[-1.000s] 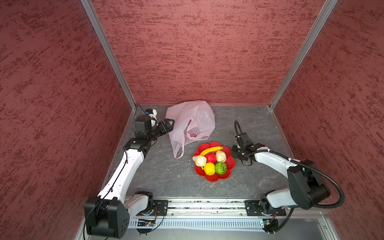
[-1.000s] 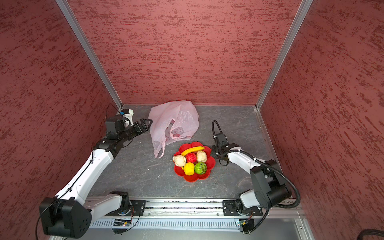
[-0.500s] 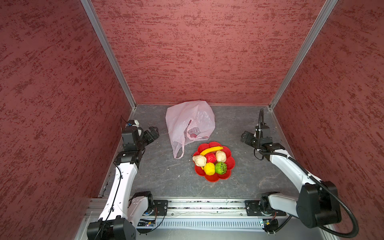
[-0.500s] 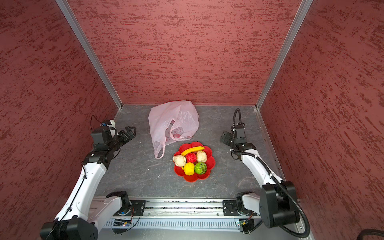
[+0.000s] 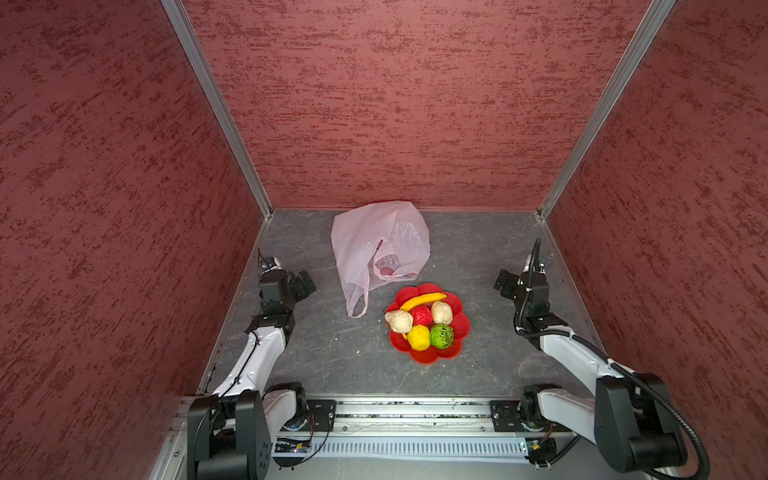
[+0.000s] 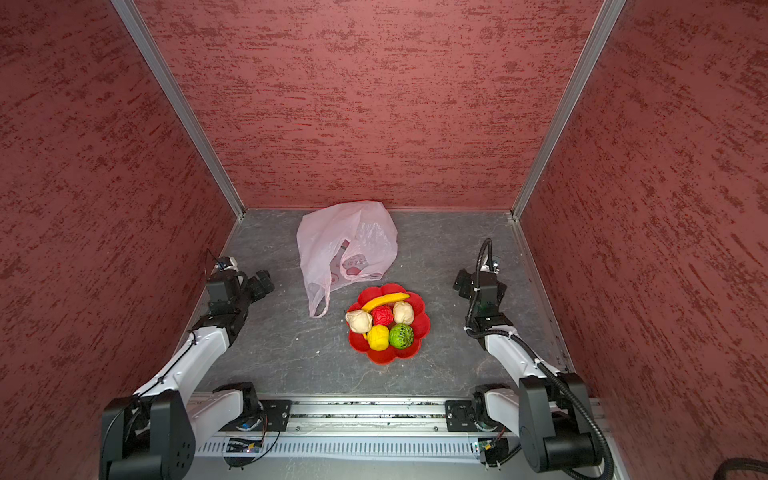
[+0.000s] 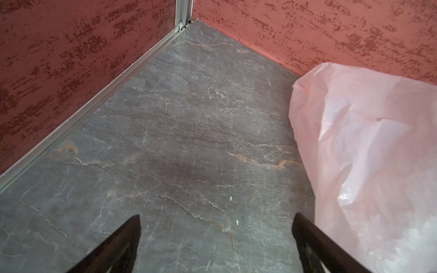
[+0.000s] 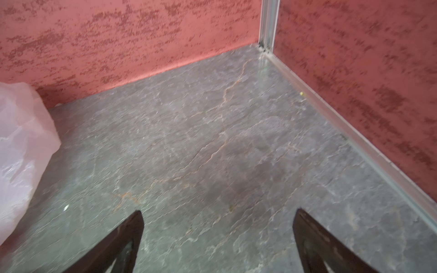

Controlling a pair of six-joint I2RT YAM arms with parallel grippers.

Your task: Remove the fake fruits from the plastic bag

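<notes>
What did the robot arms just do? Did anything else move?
Both arms pulled back outward: the left pincer away from the plastic bag, the right pincer away from the red plate. Both pincers are open, holding nothing. The bag, plate and fake fruits stayed put.

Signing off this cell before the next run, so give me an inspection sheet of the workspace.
Surface: grey veined table, a few pale specks.
Job's things: six fake fruits piled on the red plate; plastic bag slumped behind it, no fruit seen inside.
Clutter: nothing seen.
Grippers: left gripper and right gripper open, empty.
Cables: black hose loops at near right.
Surroundings: red textured walls on three sides.
</notes>
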